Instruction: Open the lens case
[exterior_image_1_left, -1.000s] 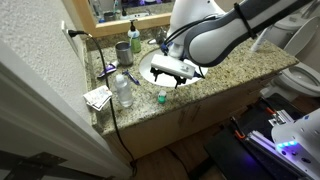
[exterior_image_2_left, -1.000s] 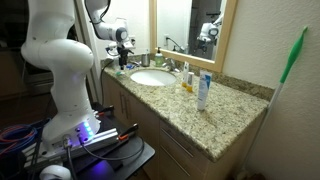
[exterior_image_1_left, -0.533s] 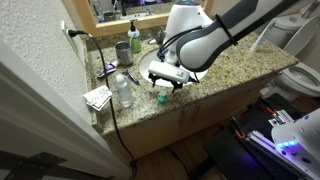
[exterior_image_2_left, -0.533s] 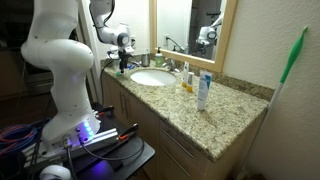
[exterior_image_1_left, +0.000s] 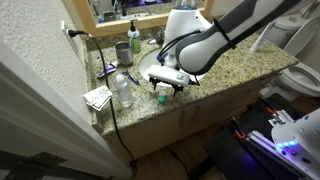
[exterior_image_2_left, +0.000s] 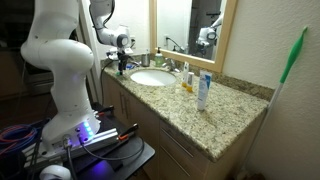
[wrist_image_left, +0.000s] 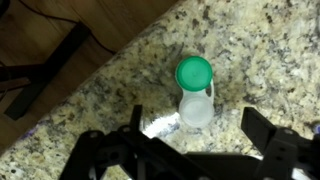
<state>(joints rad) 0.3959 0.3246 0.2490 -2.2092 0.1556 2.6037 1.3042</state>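
In the wrist view the lens case lies flat on the speckled granite counter. Its green cap is farther from me and its white cap nearer. My gripper is open, and the white cap sits just ahead of the gap between the two dark fingers. Nothing is held. In an exterior view the gripper hovers low over the small green case near the counter's front edge. From the opposite side the gripper shows at the far end of the counter, and the case's green cap is visible just below it.
A clear water bottle and a folded paper stand beside the case. The sink, a grey cup and a soap bottle lie behind. A black cable hangs off the counter edge. A white tube stands beyond the sink.
The gripper has lowered over the lens case. Its jaws stayed open.
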